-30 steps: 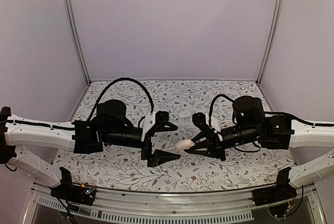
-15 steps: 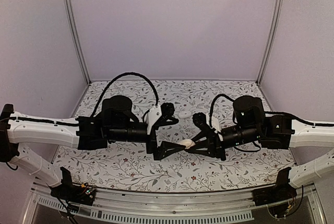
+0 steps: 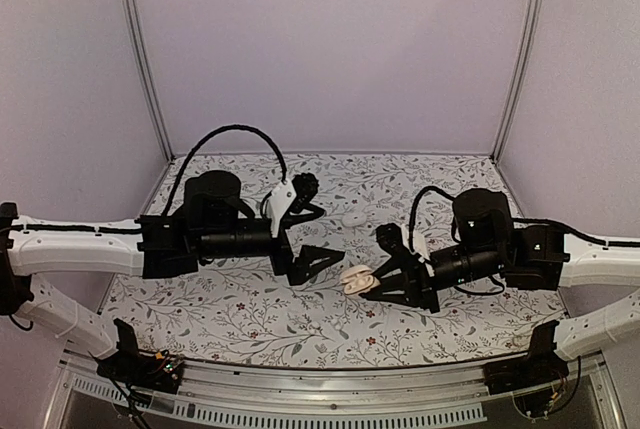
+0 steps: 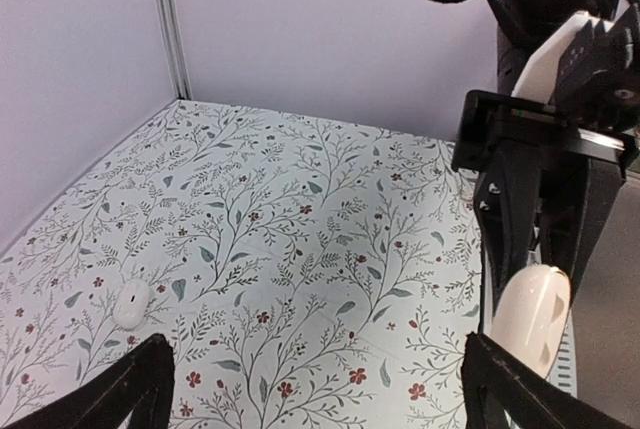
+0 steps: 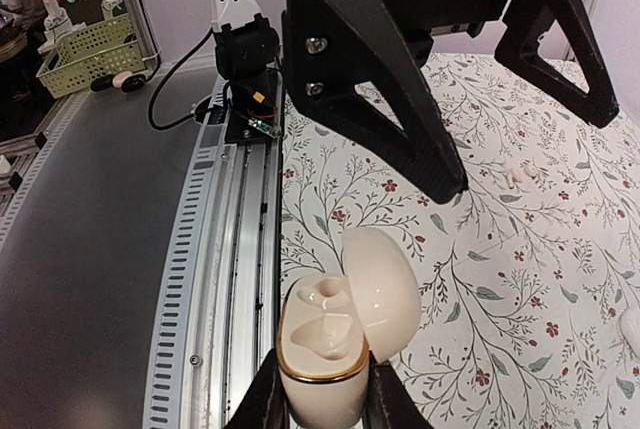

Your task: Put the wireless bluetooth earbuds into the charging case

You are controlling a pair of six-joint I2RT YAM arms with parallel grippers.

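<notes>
Open charging case [image 5: 322, 354] clamped in right pincer [image 5: 322, 399], left pincer [image 4: 318, 349] wide, empty — next I'd grab an earbud from the table.

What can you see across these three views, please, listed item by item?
charging case: one, white, lid open, held above the table
earbuds: two visible, white, lying on the table, clear of both grippers
table: one, pale floral print, beneath both arms
left gripper: one, black, open and empty, facing the case
right gripper: one, black, shut on the case
</notes>
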